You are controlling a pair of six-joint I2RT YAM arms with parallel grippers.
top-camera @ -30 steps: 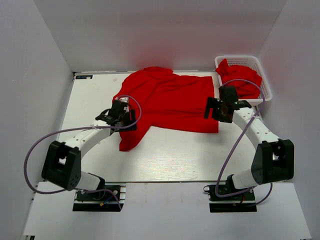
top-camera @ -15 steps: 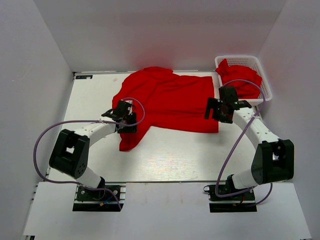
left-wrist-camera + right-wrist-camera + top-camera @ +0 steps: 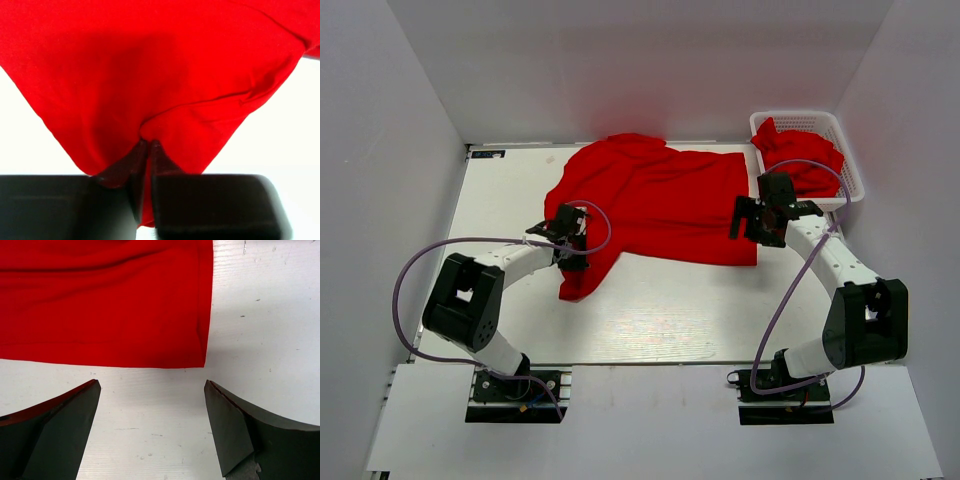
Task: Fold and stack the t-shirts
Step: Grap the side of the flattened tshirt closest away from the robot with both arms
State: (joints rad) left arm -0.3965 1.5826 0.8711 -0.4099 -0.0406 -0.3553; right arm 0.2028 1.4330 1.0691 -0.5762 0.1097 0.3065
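While the left gripper (image 3: 148,152) pinches a fold at the left edge of the red t-shirt (image 3: 660,205) spread on the white surface (image 3: 660,310), the right gripper (image 3: 151,385) hangs wide open above that shirt's right hem corner.

No writing, label, brand, number or sign can be read anywhere in this scene. The red t-shirt (image 3: 665,205) is plain cloth without print. The white table (image 3: 660,310) under it and the white basket (image 3: 850,158) at the far right corner show no legible marking.
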